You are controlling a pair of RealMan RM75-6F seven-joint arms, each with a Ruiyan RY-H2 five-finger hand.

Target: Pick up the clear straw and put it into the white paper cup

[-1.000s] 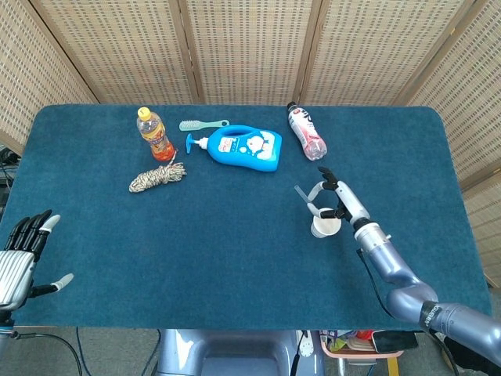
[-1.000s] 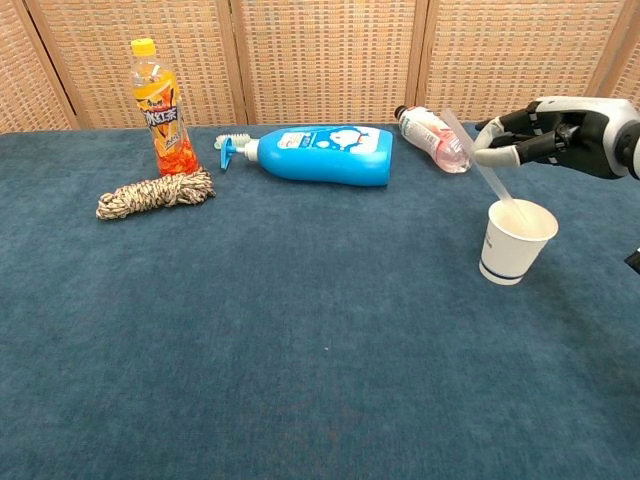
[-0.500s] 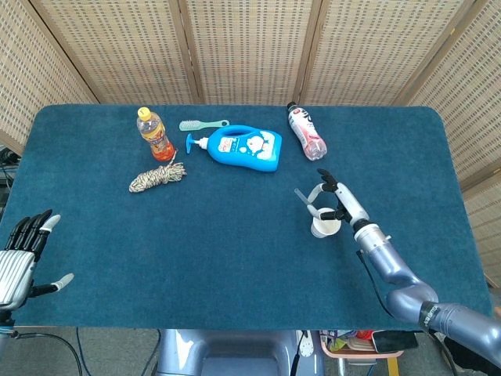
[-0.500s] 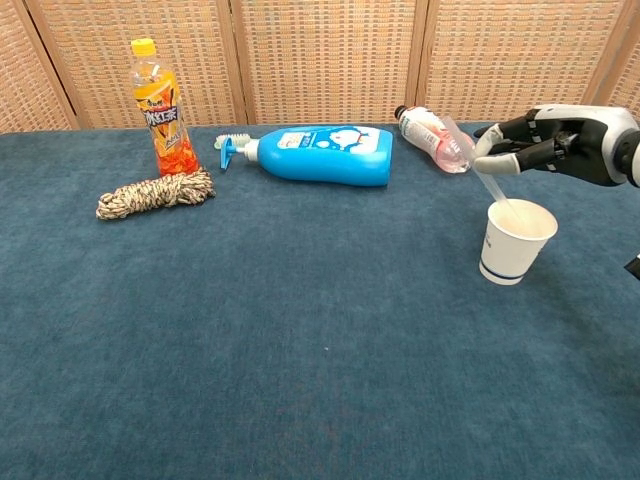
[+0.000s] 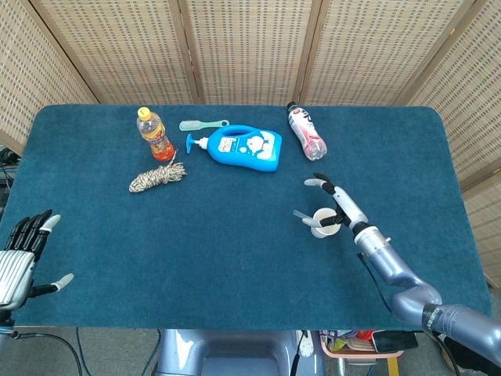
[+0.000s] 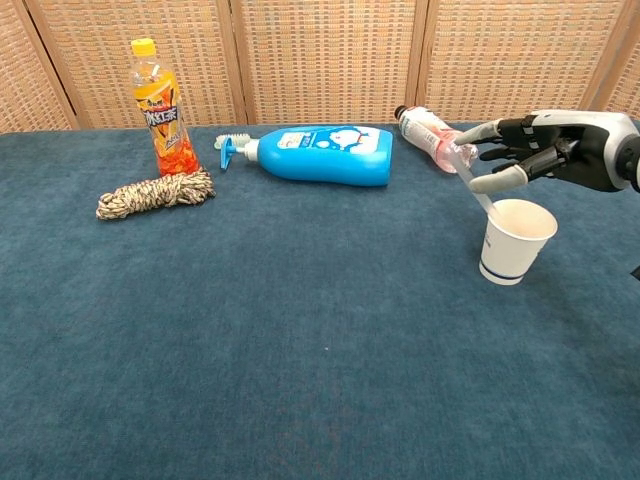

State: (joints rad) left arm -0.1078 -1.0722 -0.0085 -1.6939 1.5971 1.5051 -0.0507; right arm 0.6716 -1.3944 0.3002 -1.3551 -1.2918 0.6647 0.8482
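Note:
The white paper cup (image 5: pixel 325 224) (image 6: pixel 515 240) stands upright on the blue cloth, right of centre. The clear straw (image 5: pixel 302 215) (image 6: pixel 470 178) has its lower end in the cup and leans out over the rim to the left. My right hand (image 5: pixel 337 200) (image 6: pixel 545 150) hovers just above and behind the cup with its fingers spread apart and nothing gripped; the straw's upper part passes between two fingers. My left hand (image 5: pixel 22 258) is held well above the near left table edge, fingers apart and empty, shown only in the head view.
Along the far side stand an orange drink bottle (image 5: pixel 155 135) (image 6: pixel 160 110), a rope bundle (image 5: pixel 156 177), a green brush (image 5: pixel 202 124), a blue detergent bottle (image 5: pixel 243 147) lying flat, and a pink-labelled bottle (image 5: pixel 307 133) lying behind the cup.
My right hand's fingers have spread and let go of the straw, which has tipped lower to the left against the cup rim. The left hand has not moved.

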